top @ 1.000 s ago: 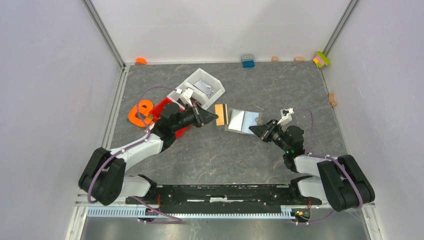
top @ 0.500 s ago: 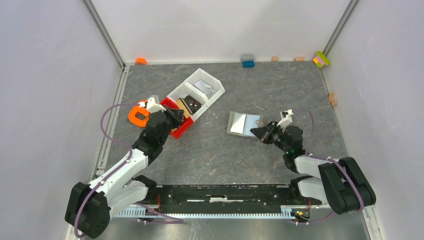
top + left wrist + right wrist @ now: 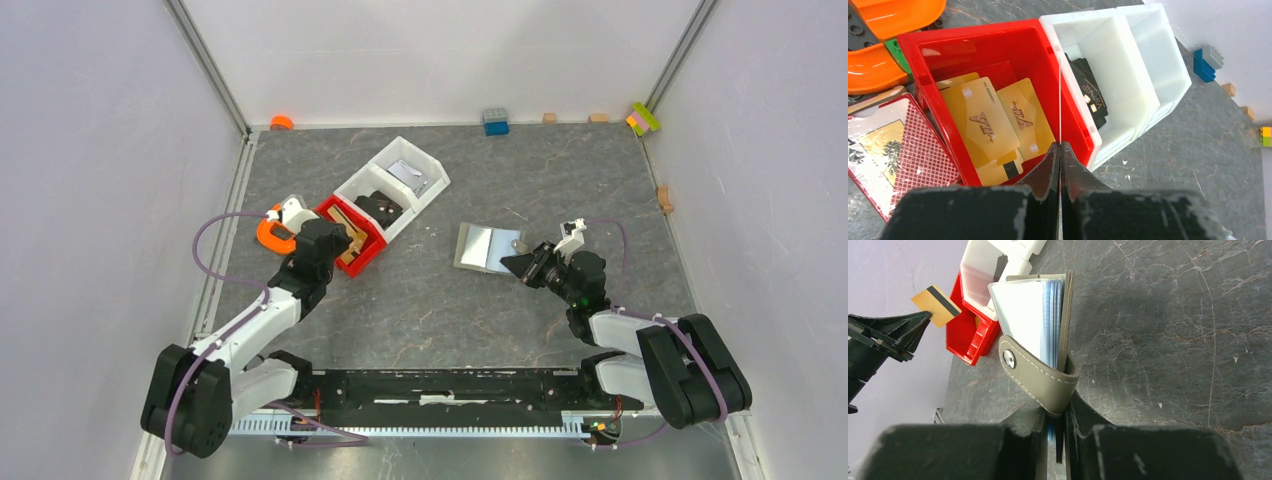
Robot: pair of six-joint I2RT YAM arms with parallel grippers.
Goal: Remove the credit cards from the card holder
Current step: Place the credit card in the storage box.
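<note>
The taupe card holder (image 3: 487, 245) lies open mid-table, pale sleeves up. My right gripper (image 3: 514, 262) is shut on its near right edge. In the right wrist view the snap strap (image 3: 1038, 375) curls over my fingertips, and whitish and blue plastic sleeves (image 3: 1028, 315) stand in the holder (image 3: 1066, 305). My left gripper (image 3: 345, 242) hovers over the red bin (image 3: 374, 254), shut on a gold card with a black stripe (image 3: 935, 306). That card shows edge-on (image 3: 1059, 100) beyond the left gripper (image 3: 1059, 146). Several gold cards (image 3: 983, 122) lie in the red bin (image 3: 973, 42).
A white two-compartment bin (image 3: 432, 166) adjoins the red one, with black cards (image 3: 1090, 95) in its near section. An orange piece (image 3: 272, 231) and a red patterned packet (image 3: 898, 145) lie left of the bins. Small blocks (image 3: 495, 121) line the back wall.
My left gripper carried the gold card from the holder's left edge leftward to above the red bin. The right gripper and the holder stayed put.
</note>
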